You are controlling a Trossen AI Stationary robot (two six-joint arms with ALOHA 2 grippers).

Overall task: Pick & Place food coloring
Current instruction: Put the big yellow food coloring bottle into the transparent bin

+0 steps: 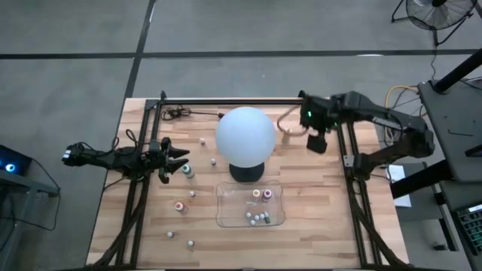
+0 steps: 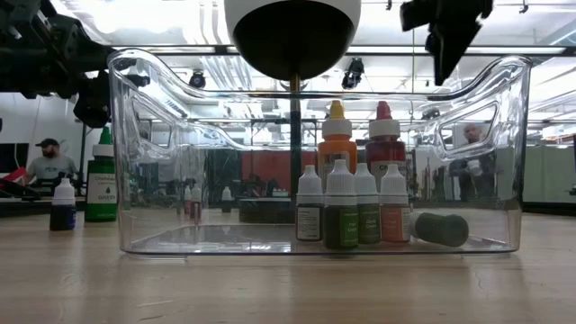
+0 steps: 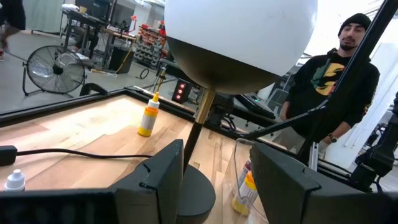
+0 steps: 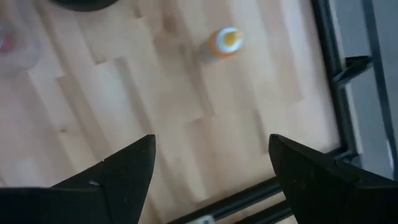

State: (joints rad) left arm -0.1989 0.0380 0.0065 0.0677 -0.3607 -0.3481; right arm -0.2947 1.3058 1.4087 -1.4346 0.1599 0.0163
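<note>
Food coloring bottles are spread over the wooden table: a teal one (image 1: 187, 172), a pink one (image 1: 179, 205) and small whitish ones (image 1: 214, 160) stand on their bases. Several more stand in the clear tray (image 1: 226, 218), among them orange (image 2: 337, 135) and red (image 2: 384, 135) ones. My left gripper (image 1: 178, 158) is open and level at the table's left, just left of the teal bottle, with nothing between its fingers (image 3: 161, 180). My right gripper (image 1: 317, 141) hangs open above the far right of the table, pointing down, to the right of a yellow-capped bottle (image 4: 226, 41).
A lamp with a white globe (image 1: 245, 135) on a dark base (image 1: 246, 172) stands mid-table, just behind the tray. A black frame (image 1: 226, 100) borders the table. A yellow bottle (image 3: 148, 118) stands to the right of the lamp. A person (image 3: 329, 81) is beyond the table.
</note>
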